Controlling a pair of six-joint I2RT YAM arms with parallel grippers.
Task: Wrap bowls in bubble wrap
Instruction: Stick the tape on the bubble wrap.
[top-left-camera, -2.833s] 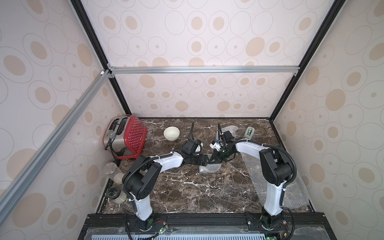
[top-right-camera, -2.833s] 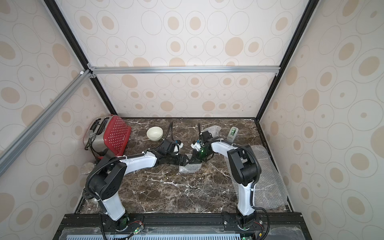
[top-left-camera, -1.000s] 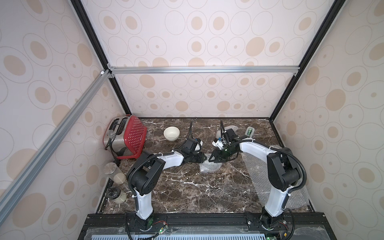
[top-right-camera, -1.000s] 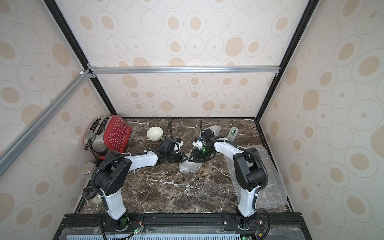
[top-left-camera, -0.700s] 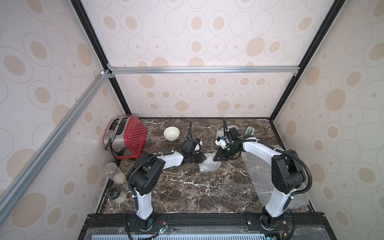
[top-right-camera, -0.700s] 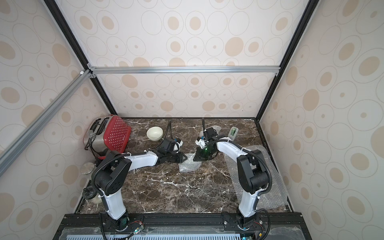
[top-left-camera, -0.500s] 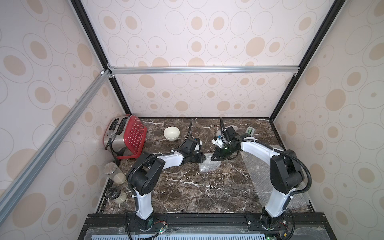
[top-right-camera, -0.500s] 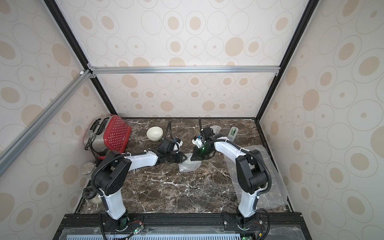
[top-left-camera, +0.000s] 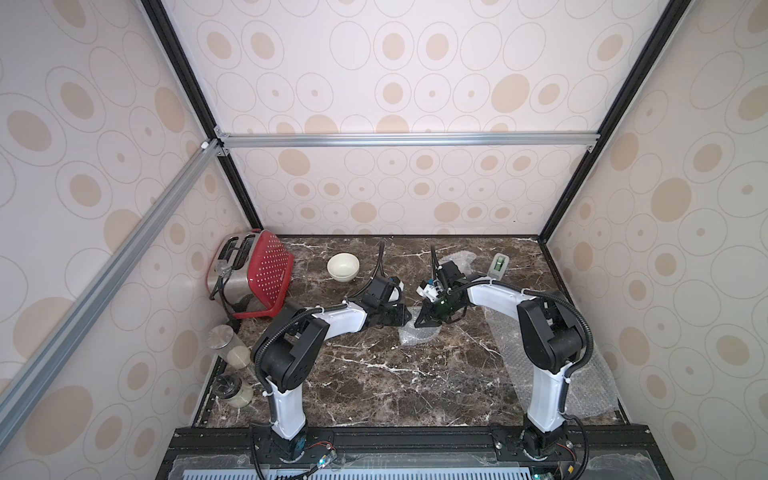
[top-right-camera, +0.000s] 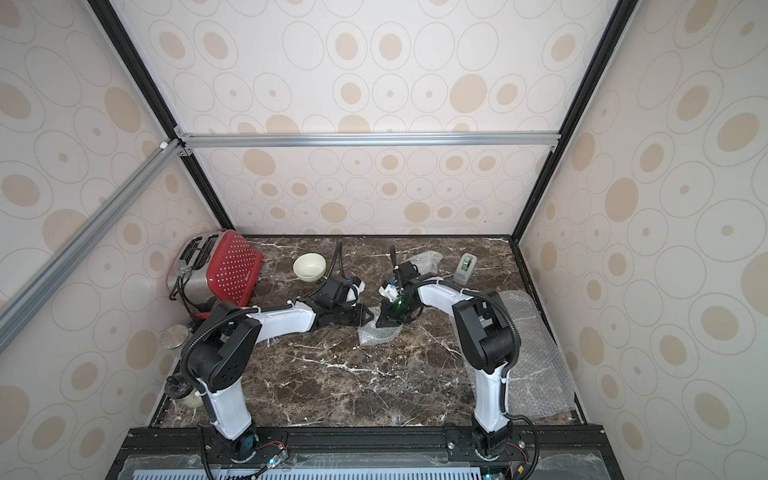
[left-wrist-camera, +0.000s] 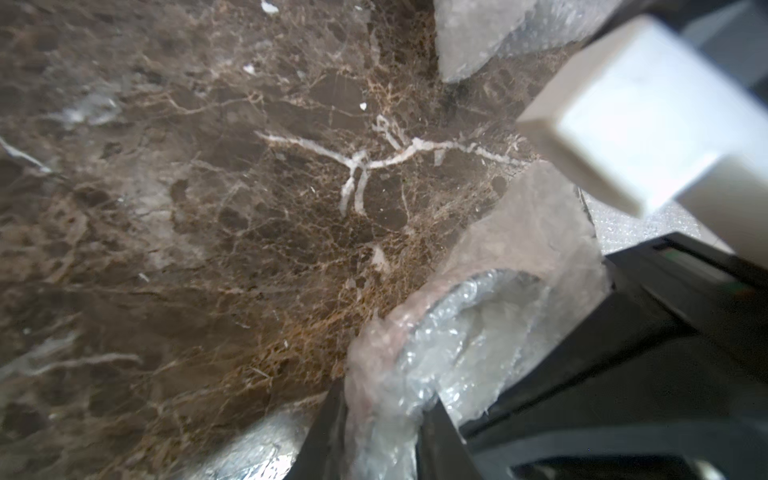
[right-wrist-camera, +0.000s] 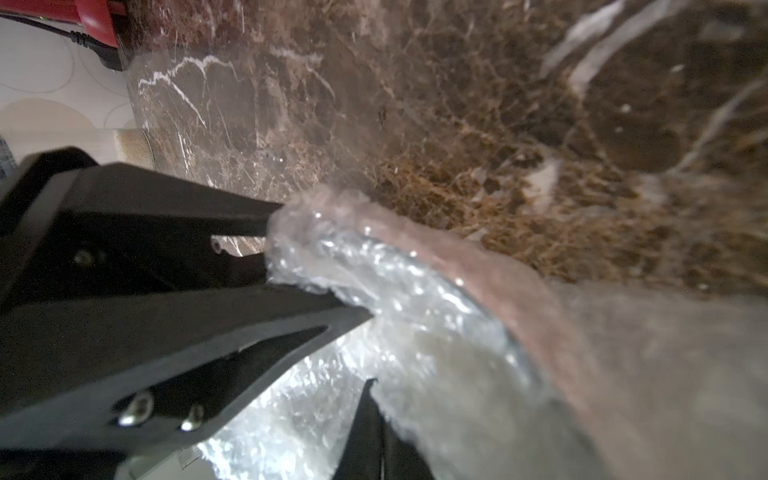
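Note:
A crumpled bubble wrap bundle (top-left-camera: 417, 334) (top-right-camera: 378, 332) lies mid-table between my two arms. Through the film a bowl's round rim (right-wrist-camera: 469, 291) shows; its pattern is hidden. My left gripper (top-left-camera: 405, 318) (left-wrist-camera: 384, 395) is shut on a fold of the bubble wrap (left-wrist-camera: 382, 419) at the bundle's left side. Against the bundle's right side, my right gripper (top-left-camera: 422, 322) (right-wrist-camera: 370, 386) has its fingers pressed together on the film's edge. A plain cream bowl (top-left-camera: 343, 267) (top-right-camera: 309, 266) stands bare at the back left.
A red toaster (top-left-camera: 253, 278) sits at the back left, with two lidded glass jars (top-left-camera: 228, 345) along the left edge. A flat bubble wrap sheet (top-left-camera: 552, 374) covers the right side. A second cloudy bundle (top-left-camera: 461, 259) and a tape dispenser (top-left-camera: 500, 266) stand at the back right.
My right gripper has closed at the bundle after a short swing away and back. My left gripper has closed on the bubble wrap.

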